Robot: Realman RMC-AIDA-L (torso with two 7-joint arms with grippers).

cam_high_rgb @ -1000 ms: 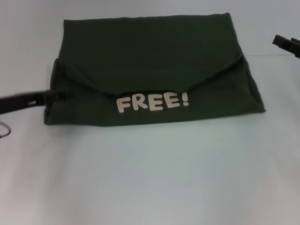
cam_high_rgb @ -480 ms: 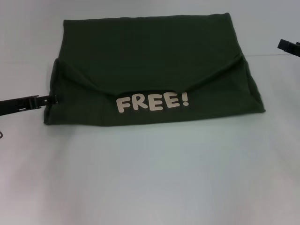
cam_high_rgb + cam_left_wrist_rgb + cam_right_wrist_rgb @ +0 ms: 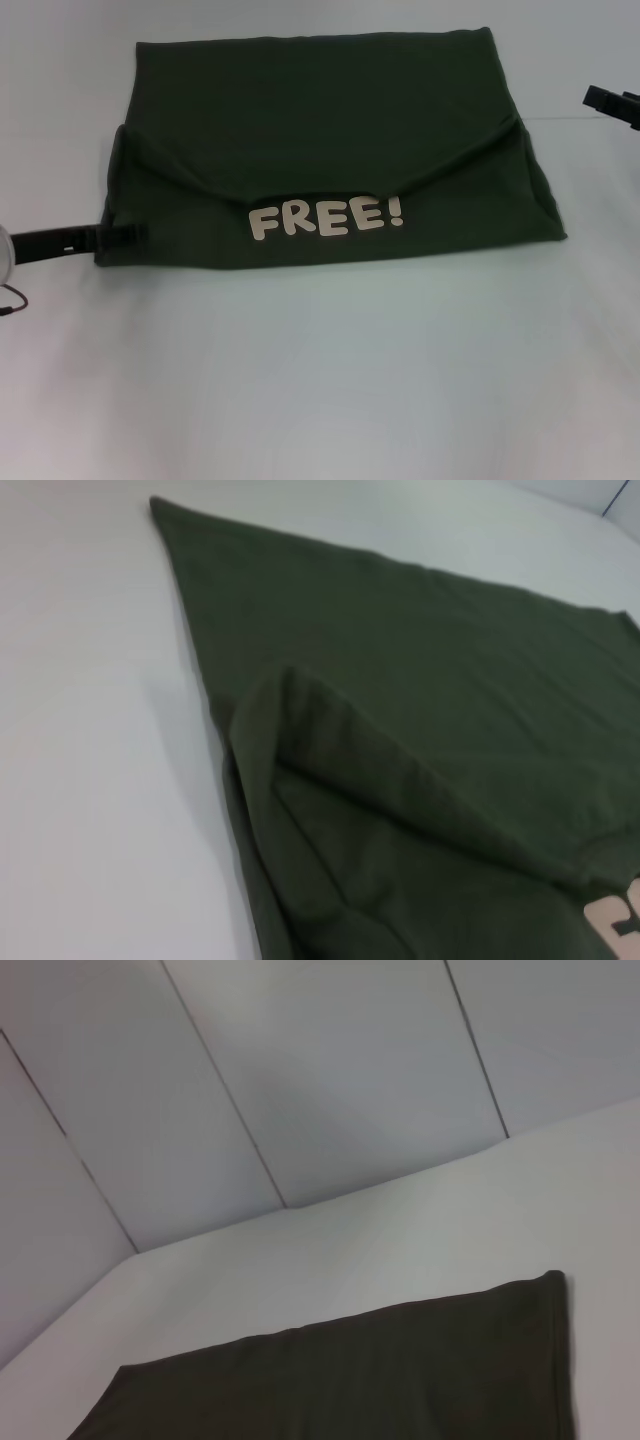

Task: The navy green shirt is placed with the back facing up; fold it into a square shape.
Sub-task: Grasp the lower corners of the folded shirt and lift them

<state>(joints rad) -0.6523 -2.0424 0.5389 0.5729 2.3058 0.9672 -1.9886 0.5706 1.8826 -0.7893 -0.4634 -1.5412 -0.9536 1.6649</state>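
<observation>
The navy green shirt (image 3: 320, 120) lies folded into a wide rectangle on the white table, with a curved flap over its front half. Cream letters "FREE!" (image 3: 325, 217) show just below that flap. My left gripper (image 3: 135, 234) reaches in low from the left, its tip at the shirt's near left corner, on or just over the cloth edge. The left wrist view shows the shirt's (image 3: 420, 680) layered left edge close up. My right gripper (image 3: 608, 99) hangs at the far right, apart from the shirt. In the right wrist view the shirt's (image 3: 350, 1380) far edge is visible.
White table (image 3: 320, 380) spreads wide in front of the shirt and on both sides. A thin cable loop (image 3: 12, 300) hangs under the left arm. Grey wall panels (image 3: 300, 1080) rise behind the table's far edge.
The left gripper drew back to the left, then came in again lower and nearer, at the shirt's near left corner. The right gripper barely shifted. The shirt has not moved.
</observation>
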